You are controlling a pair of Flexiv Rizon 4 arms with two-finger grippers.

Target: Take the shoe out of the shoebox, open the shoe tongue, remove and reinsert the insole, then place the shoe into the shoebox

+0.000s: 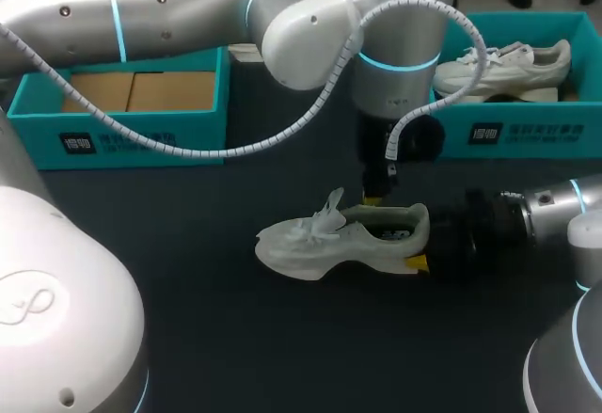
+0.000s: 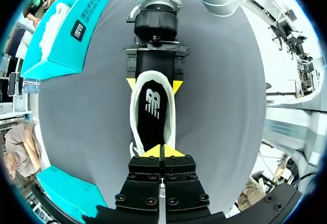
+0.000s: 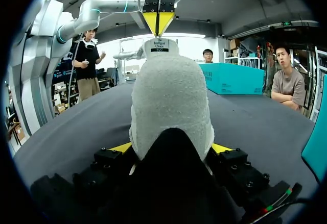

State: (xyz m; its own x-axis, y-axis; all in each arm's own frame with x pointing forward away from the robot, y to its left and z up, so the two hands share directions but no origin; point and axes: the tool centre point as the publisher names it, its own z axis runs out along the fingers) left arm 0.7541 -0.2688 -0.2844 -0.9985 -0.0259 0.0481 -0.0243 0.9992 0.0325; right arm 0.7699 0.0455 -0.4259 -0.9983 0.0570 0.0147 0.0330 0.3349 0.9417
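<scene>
White housing (image 1: 56,319) of the robot's own body sits closest to the head camera, at the near left corner over the dark desk (image 1: 169,244). Behind it, at the far left, a teal shoebox (image 1: 122,135) stands open with brown cardboard (image 1: 141,91) lining its floor. The left arm (image 1: 169,4) comes in above that box and reaches past the middle. Its hand (image 2: 162,151) points straight down over the mouth of the pale shoe (image 1: 339,239). The hand's two yellow tips (image 2: 152,151) are pressed together. They meet right at the top of the tongue (image 3: 159,45), which stands upright, but whether they pinch its edge or merely touch it is hard to make out. The shoe sits on its sole at the middle of the desk, toe to the left and heel to the right, with the black insole (image 2: 152,106) lying inside it. The right hand (image 3: 171,147) comes in from the right and grips the heel, one yellow fingertip (image 3: 121,147) against each side. At the far right a second shoebox (image 1: 527,135) holds another white shoe (image 1: 503,67).
</scene>
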